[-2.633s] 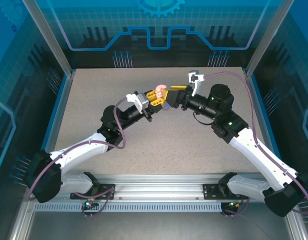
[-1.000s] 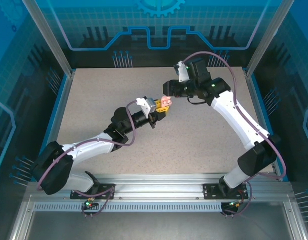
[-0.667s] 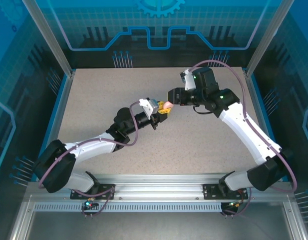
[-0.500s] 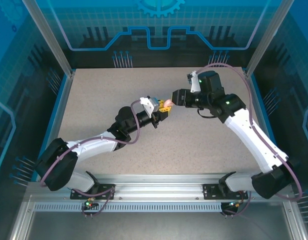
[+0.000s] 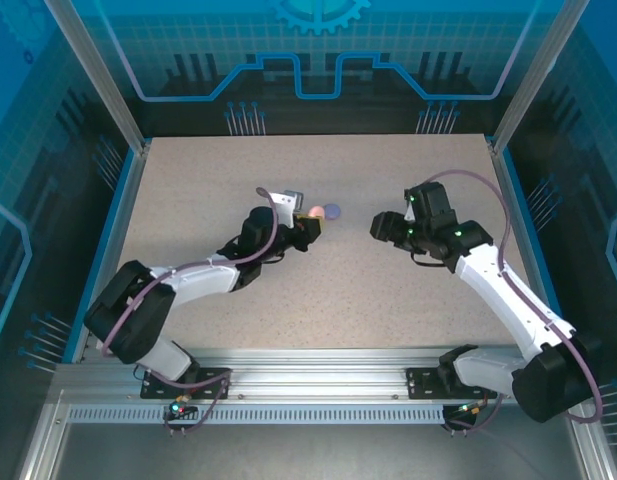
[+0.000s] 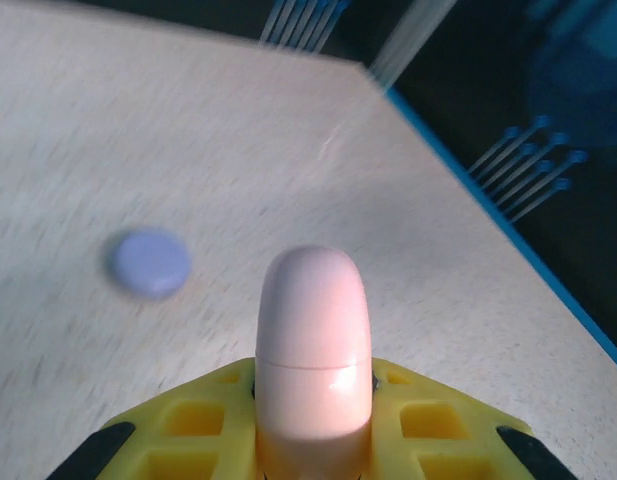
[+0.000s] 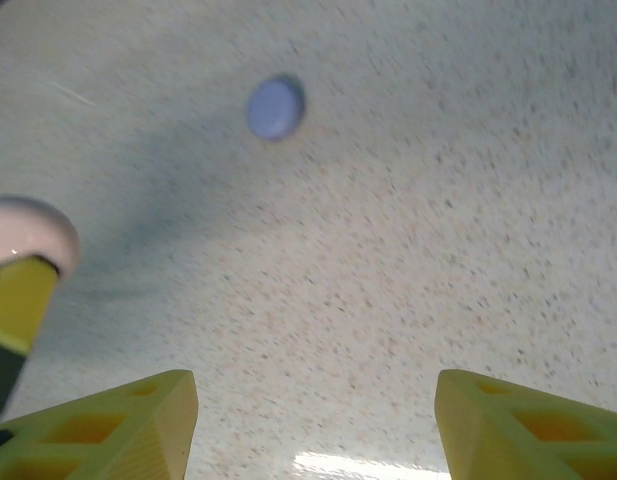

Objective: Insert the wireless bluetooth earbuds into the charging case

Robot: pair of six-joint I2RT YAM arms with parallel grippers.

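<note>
So the pink charging case point(image 6: 313, 340) sits bottom centre in the left wrist view, lid shut, pinched tight between the left gripper's point(image 5: 306, 228) yellow fingers point(image 6: 188, 430). A pale purple disc point(image 6: 148, 263) lies on the table point(image 6: 238, 130) to its left. The right gripper point(image 7: 308, 400) gapes wide, holding nothing, along its view's bottom edge.

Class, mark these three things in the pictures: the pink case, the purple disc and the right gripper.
pink case point(image 6: 313, 340), left wrist view, its rounded upper half.
purple disc point(image 7: 275, 107), right wrist view, centre of its face.
right gripper point(image 7: 315, 388), right wrist view, midway between its fingertips.
</note>
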